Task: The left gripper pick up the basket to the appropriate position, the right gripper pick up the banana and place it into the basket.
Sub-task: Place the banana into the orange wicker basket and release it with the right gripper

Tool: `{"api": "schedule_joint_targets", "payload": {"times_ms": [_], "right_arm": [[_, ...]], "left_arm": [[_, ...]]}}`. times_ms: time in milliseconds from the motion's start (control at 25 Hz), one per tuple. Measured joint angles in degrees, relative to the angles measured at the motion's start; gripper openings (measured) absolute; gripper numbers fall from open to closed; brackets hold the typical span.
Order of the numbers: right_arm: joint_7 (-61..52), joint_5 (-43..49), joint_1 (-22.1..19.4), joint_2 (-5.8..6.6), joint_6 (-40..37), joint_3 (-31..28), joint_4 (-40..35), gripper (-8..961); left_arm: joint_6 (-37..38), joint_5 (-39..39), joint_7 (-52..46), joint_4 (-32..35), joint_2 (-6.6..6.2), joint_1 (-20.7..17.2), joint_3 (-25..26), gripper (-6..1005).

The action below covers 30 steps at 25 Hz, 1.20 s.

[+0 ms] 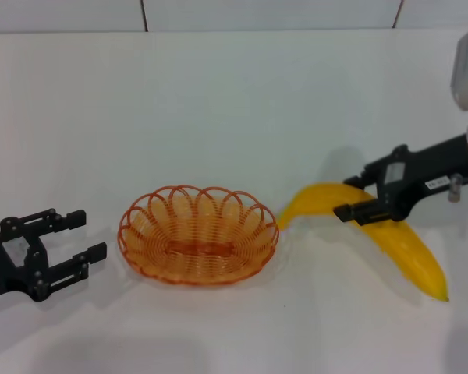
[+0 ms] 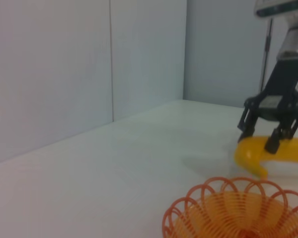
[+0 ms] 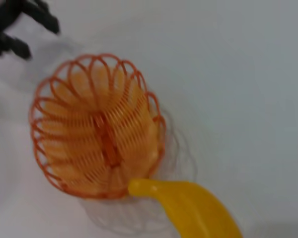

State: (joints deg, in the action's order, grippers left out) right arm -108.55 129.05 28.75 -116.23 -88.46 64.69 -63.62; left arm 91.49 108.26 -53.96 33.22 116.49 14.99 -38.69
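Note:
The orange wire basket [image 1: 148, 209] sits on the white table in the middle of the head view. My left gripper [image 1: 92, 234] is open and empty, a short gap to the left of the basket. My right gripper [image 1: 347, 196] is shut on the yellow banana [image 1: 409, 253], its fingers on either side of the banana's upper half. The banana's stem points at the basket's right rim, close to it. The left wrist view shows the basket [image 2: 238, 208], the banana [image 2: 288, 151] and the right gripper [image 2: 258, 141]. The right wrist view shows the basket [image 3: 154, 106] and the banana [image 3: 198, 208].
The white table [image 1: 234, 101] stretches bare behind the basket to a pale wall. The left gripper also shows far off in the right wrist view [image 3: 37, 34]. The banana hangs above the table.

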Motion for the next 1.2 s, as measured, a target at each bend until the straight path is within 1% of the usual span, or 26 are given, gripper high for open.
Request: {"api": "schedule_joint_targets", "payload": {"times_ms": [120,200,400,520,760,880,960,1000,1200], "right_arm": [[-0.01,-2.45,-0.01,-0.20,-2.40,1.14,-3.92,557],[-0.21,-4.71,0.00,-0.29,-3.58,3.14,-6.73,560],[-3.52,-7.15,0.72,-0.29,-3.31,12.00,-14.21,567],[-5.85,-7.93,2.64,-0.36,-1.74,17.21,-15.74,571],[-11.10,-8.73,7.21,-0.40,6.10,25.85,-14.24,579],[-13.96,-9.95,9.73,-0.46,9.77,27.87,-11.61,583],[-15.27,-12.44,12.28,-0.51,12.59,28.81,-7.52,586],[-15.27,-12.44,12.28,-0.51,12.59,28.81,-7.52,587],[-15.39,-14.91,16.35,-0.68,15.41,31.40,-0.92,594]], "left_arm": [[0.00,0.07,0.00,0.00,-0.02,-0.12,0.54,604],[0.00,0.15,0.00,0.00,-0.03,-0.21,0.77,604],[0.00,0.44,0.00,0.00,-0.04,-0.33,0.82,604],[0.28,0.93,0.00,0.00,-0.10,-0.47,0.82,604],[1.48,1.16,0.00,0.41,-0.14,-0.52,0.78,603],[1.49,1.34,0.00,0.42,-0.21,-0.56,0.49,603],[1.50,1.85,0.00,0.43,-0.21,-0.61,0.61,603],[1.50,2.05,0.00,0.44,-0.22,-0.60,0.72,603],[1.50,2.26,-0.01,0.44,-0.22,-0.28,0.79,603]]}}
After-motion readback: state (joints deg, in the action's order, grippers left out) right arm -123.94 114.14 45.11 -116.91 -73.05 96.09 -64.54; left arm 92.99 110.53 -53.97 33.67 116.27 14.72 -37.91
